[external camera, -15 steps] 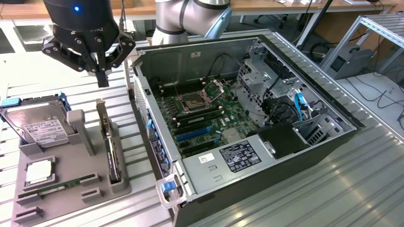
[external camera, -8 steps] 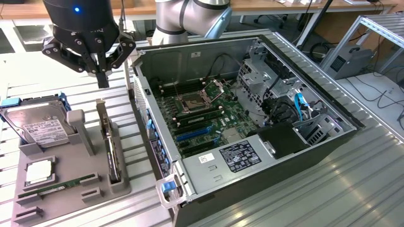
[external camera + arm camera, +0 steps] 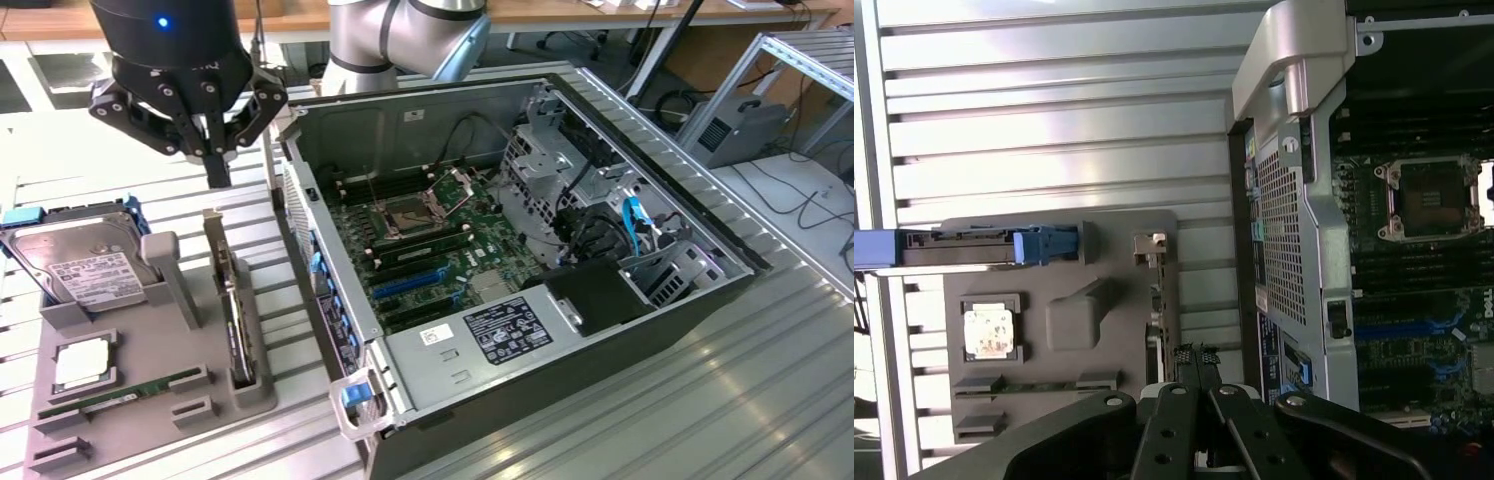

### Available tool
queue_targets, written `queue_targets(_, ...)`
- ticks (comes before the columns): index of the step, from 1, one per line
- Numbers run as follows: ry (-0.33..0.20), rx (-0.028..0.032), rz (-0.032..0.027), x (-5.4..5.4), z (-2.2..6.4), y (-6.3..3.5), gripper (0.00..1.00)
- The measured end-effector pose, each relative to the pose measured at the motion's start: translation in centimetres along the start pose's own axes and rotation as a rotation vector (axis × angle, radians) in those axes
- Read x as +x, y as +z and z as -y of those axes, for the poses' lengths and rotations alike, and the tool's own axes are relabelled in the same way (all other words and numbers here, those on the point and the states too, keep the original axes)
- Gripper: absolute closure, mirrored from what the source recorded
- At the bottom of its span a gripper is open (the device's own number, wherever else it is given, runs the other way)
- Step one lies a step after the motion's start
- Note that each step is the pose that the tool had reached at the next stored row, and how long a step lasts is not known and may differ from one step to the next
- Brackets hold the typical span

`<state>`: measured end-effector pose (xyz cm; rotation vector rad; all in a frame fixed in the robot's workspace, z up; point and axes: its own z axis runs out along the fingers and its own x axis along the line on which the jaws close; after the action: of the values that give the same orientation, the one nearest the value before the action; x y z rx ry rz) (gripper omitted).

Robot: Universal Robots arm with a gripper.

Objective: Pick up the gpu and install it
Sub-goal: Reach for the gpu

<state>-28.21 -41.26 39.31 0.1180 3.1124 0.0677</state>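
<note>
While the hand [image 3: 218, 168] hangs over the far end of the holder tray [image 3: 134, 425], fingers pressed together and nothing in them, the gpu [image 3: 238, 325] sits untouched. It stands on edge in the slot along the tray's edge nearest the open case [image 3: 400, 130], silver bracket end toward the hand. In the wrist view the fingertips [image 3: 1186, 360] line up roughly with the card [image 3: 1154, 330], above it, not touching.

Risks, my read:
- Closed fingers coming down would land on the card's top edge instead of straddling it, which could chip parts or rock it in the slot.
- The card is thin, flat, dark and hard-edged, so the grip line is narrow and a small twist gives a skewed hold.
- The slot walls are matte grey plastic and look snug, so a skewed pull could bind.
- The case is perforated sheet metal with its rim just beside the tray, so the bracket could clip it.
- The tabletop [image 3: 694, 400] is ribbed aluminium and looks slick.
</note>
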Motion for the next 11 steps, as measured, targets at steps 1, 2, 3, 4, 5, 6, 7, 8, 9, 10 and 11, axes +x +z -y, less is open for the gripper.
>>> queue_targets(1, 0.0, 0.0001, -0.0001, 0.0, 0.02, 0.0, 0.89)
queue_targets(2, 0.0, 0.0001, 0.0, 0.0, 0.03, 0.0, 0.89)
queue_targets(3, 0.0, 0.0001, 0.0, -0.01, 0.05, 0.0, 0.89)
queue_targets(4, 0.0, 0.0, -0.0001, -0.01, 0.06, -0.01, 0.89)
queue_targets(5, 0.0, 0.0001, -0.0001, -0.01, 0.08, -0.01, 0.89)
queue_targets(6, 0.0, 0.0, 0.0, -0.01, 0.1, 0.0, 0.89)
queue_targets(7, 0.0, 0.0001, -0.0001, -0.01, 0.13, -0.01, 0.89)
queue_targets(8, 0.0, 0.0, -0.0001, -0.01, 0.16, -0.01, 0.89)
queue_targets(9, 0.0, 0.0001, -0.0001, -0.01, 0.17, -0.01, 0.89)
queue_targets(10, 0.0, 0.0, -0.0001, -0.02, 0.19, -0.01, 0.89)
queue_targets(11, 0.0, 0.0001, -0.0001, -0.02, 0.21, -0.01, 0.89)
